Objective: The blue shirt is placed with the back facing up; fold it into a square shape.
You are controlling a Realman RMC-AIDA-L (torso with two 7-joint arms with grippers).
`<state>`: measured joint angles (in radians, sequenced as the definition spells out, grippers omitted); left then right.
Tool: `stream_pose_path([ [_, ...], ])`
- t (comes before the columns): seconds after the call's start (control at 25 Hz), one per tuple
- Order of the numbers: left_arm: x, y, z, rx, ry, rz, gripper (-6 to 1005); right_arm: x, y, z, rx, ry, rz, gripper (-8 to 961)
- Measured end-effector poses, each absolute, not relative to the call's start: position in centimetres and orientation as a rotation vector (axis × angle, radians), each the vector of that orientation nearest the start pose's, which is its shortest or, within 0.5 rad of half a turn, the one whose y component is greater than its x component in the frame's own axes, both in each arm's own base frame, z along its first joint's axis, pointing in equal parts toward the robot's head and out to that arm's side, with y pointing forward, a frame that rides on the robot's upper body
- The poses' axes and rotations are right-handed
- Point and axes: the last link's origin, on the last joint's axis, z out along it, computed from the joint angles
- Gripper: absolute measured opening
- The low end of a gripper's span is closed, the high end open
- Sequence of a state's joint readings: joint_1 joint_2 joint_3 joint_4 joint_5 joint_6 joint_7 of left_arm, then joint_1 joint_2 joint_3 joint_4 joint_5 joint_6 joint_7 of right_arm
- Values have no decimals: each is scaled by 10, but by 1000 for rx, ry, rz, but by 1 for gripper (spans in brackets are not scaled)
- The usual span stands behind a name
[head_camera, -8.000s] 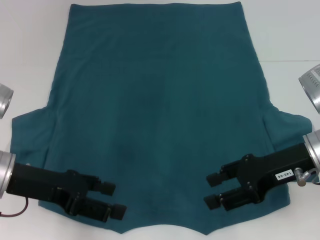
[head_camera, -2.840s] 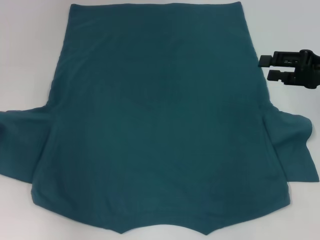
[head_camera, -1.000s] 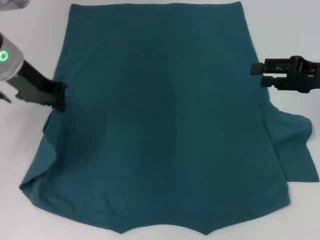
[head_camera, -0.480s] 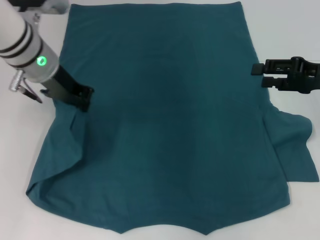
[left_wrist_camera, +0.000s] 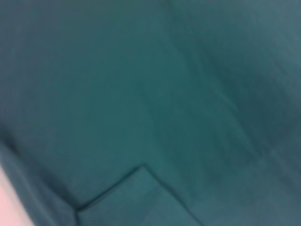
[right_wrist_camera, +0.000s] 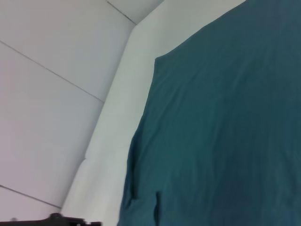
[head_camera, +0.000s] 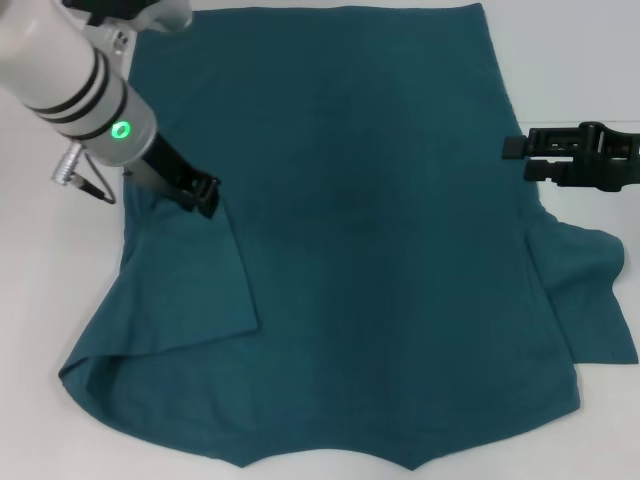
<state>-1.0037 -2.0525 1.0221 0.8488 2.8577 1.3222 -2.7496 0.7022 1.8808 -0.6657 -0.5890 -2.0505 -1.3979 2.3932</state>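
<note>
A: Dark teal-blue short-sleeved cotton shirt (head_camera: 360,250) lies flat, plain back up, covering most of the white desk (head_camera: 40,300), its collar end at the desk's near edge.

B: Progress?

A: 1 fold under way, by my reading. The left sleeve is turned in over the body; its edge runs from the left claw (head_camera: 203,196) down and slightly to the right. The right sleeve (head_camera: 590,300) is spread out on the desk, not yet folded.

B: Claw states?

A: Left claw looks clenched on a pinch of the shirt's left side, held a little way above the desk. Right claw (head_camera: 517,158) hangs at the shirt's right edge, well above the desk's right side, fingers parted, grasping nothing.

B: What's left?

A: Most of it, I judge: finish laying the left third flat, fold the right sleeve and side in, then fold lengthways to make the square. Near-left hem is rumpled and may need smoothing.
</note>
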Motion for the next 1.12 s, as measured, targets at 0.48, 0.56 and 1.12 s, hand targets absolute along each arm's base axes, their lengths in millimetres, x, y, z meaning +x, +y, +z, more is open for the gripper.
stream_pose_path([
  [0.48,-204,399,64,-2378,-1475,-237,579,260,405,78,-2305,1581,609,701],
  [0.56,-215,378,59,-2544,-1517,-420,658,263,402,81,-2322,1588,567,700],
  [1.12,-264,311,15,-2736,-1051,-572,855,290,374,105,-2364,1579,337,700],
])
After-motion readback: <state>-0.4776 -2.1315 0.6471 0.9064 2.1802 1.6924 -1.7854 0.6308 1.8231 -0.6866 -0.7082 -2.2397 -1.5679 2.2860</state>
